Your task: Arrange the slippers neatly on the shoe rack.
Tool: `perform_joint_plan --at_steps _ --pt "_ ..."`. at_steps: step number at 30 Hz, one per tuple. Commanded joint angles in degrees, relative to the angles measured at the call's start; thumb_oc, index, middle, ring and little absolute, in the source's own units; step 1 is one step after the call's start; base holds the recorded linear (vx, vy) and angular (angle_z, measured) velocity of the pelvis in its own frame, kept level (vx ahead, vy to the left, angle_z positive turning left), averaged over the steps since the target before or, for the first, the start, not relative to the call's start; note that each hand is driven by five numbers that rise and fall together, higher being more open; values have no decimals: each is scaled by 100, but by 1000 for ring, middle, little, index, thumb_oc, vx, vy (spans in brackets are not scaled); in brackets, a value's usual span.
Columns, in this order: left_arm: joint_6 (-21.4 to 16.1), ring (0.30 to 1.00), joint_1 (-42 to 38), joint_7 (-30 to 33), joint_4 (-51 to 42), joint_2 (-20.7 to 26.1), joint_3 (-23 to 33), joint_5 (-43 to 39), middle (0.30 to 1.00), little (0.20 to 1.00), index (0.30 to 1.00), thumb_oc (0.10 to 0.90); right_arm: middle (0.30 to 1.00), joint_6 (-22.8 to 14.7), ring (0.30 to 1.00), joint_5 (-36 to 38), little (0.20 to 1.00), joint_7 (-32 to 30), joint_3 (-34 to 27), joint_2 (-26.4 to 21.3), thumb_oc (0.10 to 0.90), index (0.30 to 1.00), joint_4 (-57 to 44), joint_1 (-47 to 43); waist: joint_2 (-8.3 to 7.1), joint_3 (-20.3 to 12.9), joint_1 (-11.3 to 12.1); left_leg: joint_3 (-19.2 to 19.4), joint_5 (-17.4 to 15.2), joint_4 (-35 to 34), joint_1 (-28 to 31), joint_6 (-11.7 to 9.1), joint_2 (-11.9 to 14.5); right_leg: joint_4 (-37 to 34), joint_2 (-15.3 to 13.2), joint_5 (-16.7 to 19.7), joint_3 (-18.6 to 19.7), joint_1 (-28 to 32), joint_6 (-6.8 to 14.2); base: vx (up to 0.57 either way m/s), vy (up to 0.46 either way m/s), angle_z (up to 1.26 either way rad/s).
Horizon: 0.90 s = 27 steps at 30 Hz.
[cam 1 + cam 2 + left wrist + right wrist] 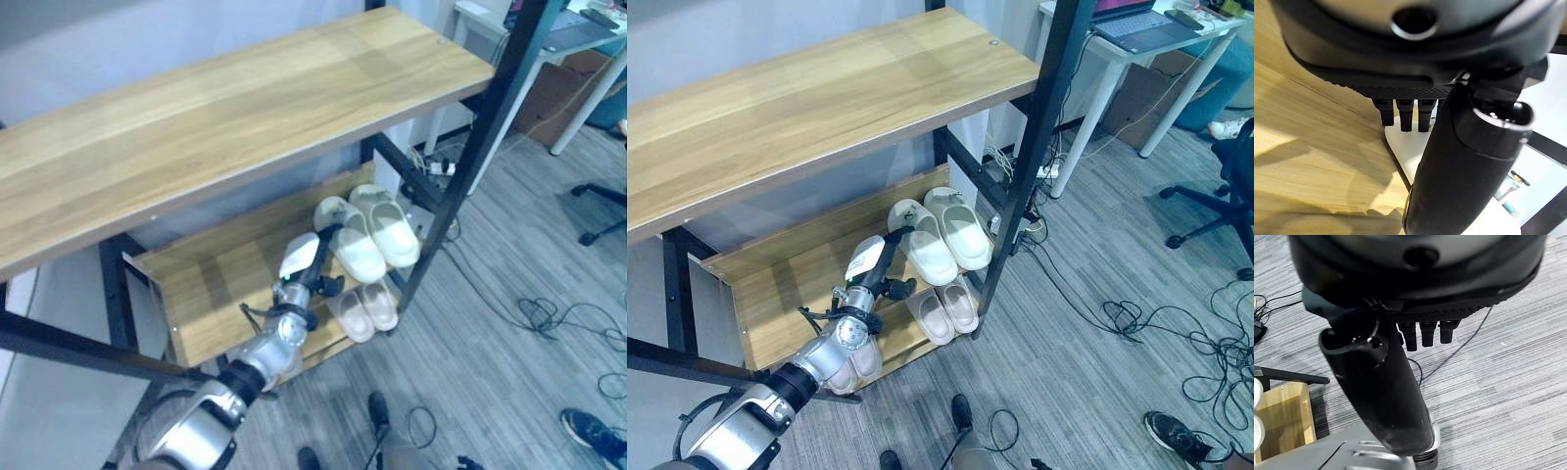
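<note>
A pair of white slippers (pixel 370 230) lies side by side at the right end of the rack's middle wooden shelf (pixel 211 284). My left hand (pixel 306 266) reaches in over that shelf from the lower left, open, its straight fingers (pixel 1405 115) resting at the heel of the nearer white slipper (pixel 1411 152). A pair of small pink slippers (pixel 945 311) sits on the lowest shelf below. Another pair of pale slippers (pixel 858 364) lies partly hidden under my forearm. My right hand (pixel 1381 387) hangs open over the grey floor.
The wide wooden top shelf (pixel 225 127) overhangs the work. A black frame post (pixel 460 186) stands right beside the slippers. Cables (pixel 563 318), a power strip (pixel 441 167), a white desk (pixel 1117 69), an office chair (pixel 1220 196) and a person's shoe (pixel 593 433) are to the right.
</note>
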Motion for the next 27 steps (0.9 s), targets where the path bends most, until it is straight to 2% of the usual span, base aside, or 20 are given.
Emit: perform_joint_plan --at_steps 1,4,5,11,12,14,15,16,18,19,23,24,25,26,27 --pt "-450 900 -1226 17 274 -383 66 92 900 900 900 800 900 -139 900 167 900 -97 -90 -380 800 900 -107 3 183 175 -123 -707 -156 -33 -209 -190 150 163 263 -1021 -176 636 277 32 -17 1" --pt "-443 900 -1183 24 257 -291 94 89 900 900 900 800 900 -126 900 185 900 -82 -99 -356 800 900 -86 8 209 136 -109 -712 -171 -33 -139 -193 140 168 258 -1045 -196 713 282 11 -3 1" --pt "-397 900 -1179 73 218 -31 131 261 900 900 900 800 900 -112 900 207 900 -17 -116 -334 800 900 -34 15 213 85 -76 -728 -179 -33 -82 -197 139 169 253 -1060 -220 787 287 0 0 0" --pt "-319 900 -1153 46 -161 404 208 614 900 900 900 800 900 -59 900 84 900 49 -19 -294 800 900 86 -20 179 68 -7 -782 -183 -33 -19 -200 130 175 244 -1087 -293 884 299 -5 2 2" --pt "-498 900 -933 -157 -616 510 405 213 900 900 900 800 900 7 900 -20 900 82 -2 -265 800 900 157 4 158 42 56 -811 -183 -33 15 -200 128 166 235 -1097 -353 948 301 -22 9 9" --pt "-704 900 -637 -315 -1165 676 562 -100 900 900 900 800 900 34 900 17 900 119 -87 -205 800 900 195 30 130 3 114 -841 -190 -33 58 -198 123 164 232 -1104 -392 1007 299 -14 2 17" --pt "-703 900 -634 -317 -1169 678 564 -100 900 900 900 800 900 34 900 17 900 119 -85 -205 800 900 195 31 130 3 112 -842 -190 -33 59 -198 122 163 231 -1104 -393 1008 299 3 -3 17" --pt "-785 900 -366 -405 -1683 953 623 126 900 900 900 800 900 48 900 44 900 177 -155 -147 800 900 222 100 88 -64 177 -868 -204 -33 117 -200 124 164 234 -1116 -432 1086 299 -1 8 11" --pt "-793 900 -133 -521 -1959 1100 670 315 900 900 900 800 900 74 900 61 900 231 -215 -87 800 900 265 152 54 -117 239 -902 -221 -33 170 -199 122 177 240 -1139 -465 1154 299 -22 24 18" --pt "-905 900 387 -791 -2343 1154 878 33 900 900 900 800 900 136 900 35 900 259 -249 -28 800 900 340 147 -3 -176 320 -950 -234 -33 252 -196 118 187 242 -1164 -525 1255 294 -90 37 16" --pt "-1120 900 1407 -1337 -3144 1170 1360 -1222 900 900 900 800 900 184 900 16 900 316 -331 28 800 900 332 132 -63 -256 472 -1000 -179 -33 294 -179 110 196 233 -1122 -612 1326 277 -60 19 4" --pt "-1188 900 1705 -1640 -3504 1307 1459 -1644 900 900 900 800 900 206 900 -4 900 342 -353 45 800 900 323 133 -65 -280 515 -1012 -182 -33 310 -172 108 185 225 -1121 -635 1358 278 0 0 0" --pt "-1175 900 1730 -1654 -3528 1317 1471 -1655 900 900 900 800 900 207 900 -4 900 342 -343 46 800 900 324 142 -62 -290 510 -1015 -233 -33 339 -175 113 172 230 -1158 -634 1392 286 9 9 6" --pt "-1228 900 2075 -1956 -4044 1586 1632 -1984 900 900 900 800 900 224 900 -4 900 374 -377 55 800 900 304 117 -64 -296 556 -1019 -224 -33 351 -173 109 176 229 -1151 -643 1403 289 -26 29 23" --pt "-1267 900 2570 -2480 -4772 1860 1862 -2747 900 900 900 800 900 279 900 -132 900 444 -352 82 800 900 303 167 -56 -307 642 -1037 -243 -33 383 -155 95 182 225 -1151 -644 1422 302 -81 36 22"
